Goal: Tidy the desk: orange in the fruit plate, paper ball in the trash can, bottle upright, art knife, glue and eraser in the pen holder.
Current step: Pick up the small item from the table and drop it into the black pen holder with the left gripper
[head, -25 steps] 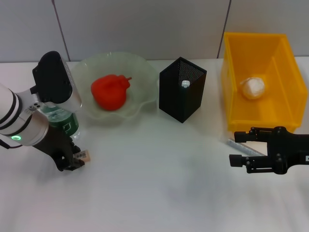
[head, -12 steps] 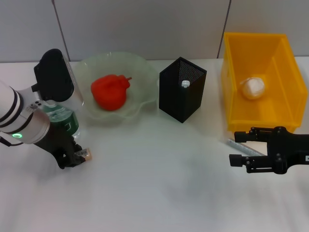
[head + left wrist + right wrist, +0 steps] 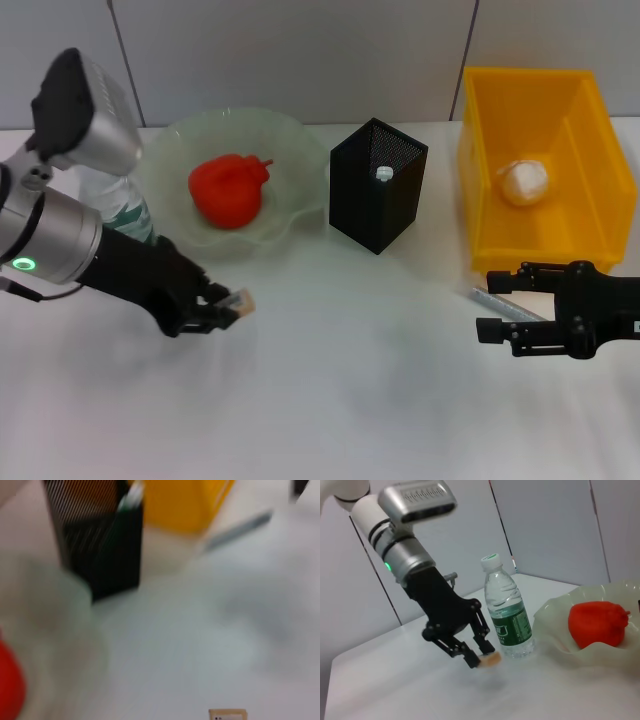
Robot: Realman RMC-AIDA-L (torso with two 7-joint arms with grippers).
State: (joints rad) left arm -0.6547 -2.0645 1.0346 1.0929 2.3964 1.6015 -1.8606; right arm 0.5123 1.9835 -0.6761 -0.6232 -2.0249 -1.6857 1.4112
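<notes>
My left gripper (image 3: pixel 225 303) is shut on a small tan eraser (image 3: pixel 243 299), held just over the desk (image 3: pixel 340 400) in front of the fruit plate (image 3: pixel 290 140). The right wrist view shows the same gripper (image 3: pixel 482 657) pinching the eraser (image 3: pixel 491 660) beside the upright bottle (image 3: pixel 507 610). The bottle (image 3: pixel 120 205) stands behind my left arm. The orange (image 3: pixel 228 190) lies in the plate. The paper ball (image 3: pixel 524 181) rests in the yellow trash can (image 3: pixel 480 150). A white-tipped item (image 3: pixel 384 173) sticks up inside the pen holder (image 3: pixel 378 215). The art knife lies in front of the trash can. My right gripper (image 3: pixel 500 303) hangs open near the trash can.
The thin grey art knife lies on the desk by my right gripper's fingers. The pen holder stands between the plate and the trash can. A grey wall runs along the desk's far edge.
My left gripper has swung right with the eraser, away from the bottle and toward the desk's middle. The right arm has not moved.
</notes>
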